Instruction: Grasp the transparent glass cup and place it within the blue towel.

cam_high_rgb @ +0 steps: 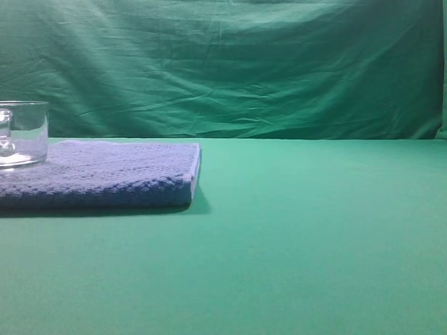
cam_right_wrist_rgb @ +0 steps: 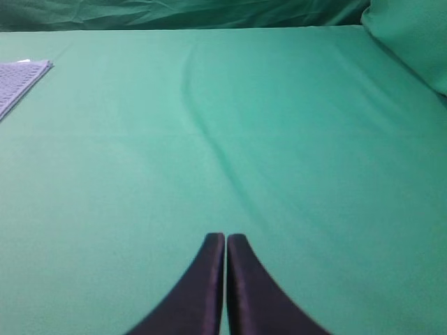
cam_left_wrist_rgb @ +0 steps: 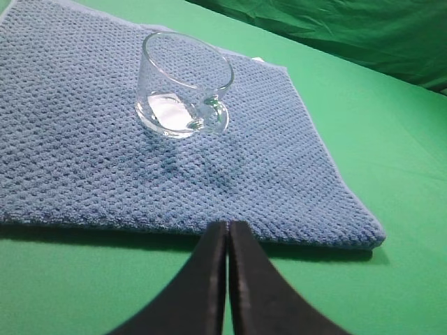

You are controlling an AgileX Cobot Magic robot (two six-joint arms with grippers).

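Green cloth bears the blue towel; the transparent glass cup stands on it, empty; both tools closed, holding nothing.

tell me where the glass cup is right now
The transparent glass cup stands upright on the blue towel, at the far left edge of the exterior high view, clear of the shut left end effector.

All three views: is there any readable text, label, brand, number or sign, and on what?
None. The transparent glass cup is plain and clear, the blue towel shows only its nubby weave and a small white tag at its far edge, and the green cloth and backdrop are unmarked. The left gripper and right gripper fingers are plain black.
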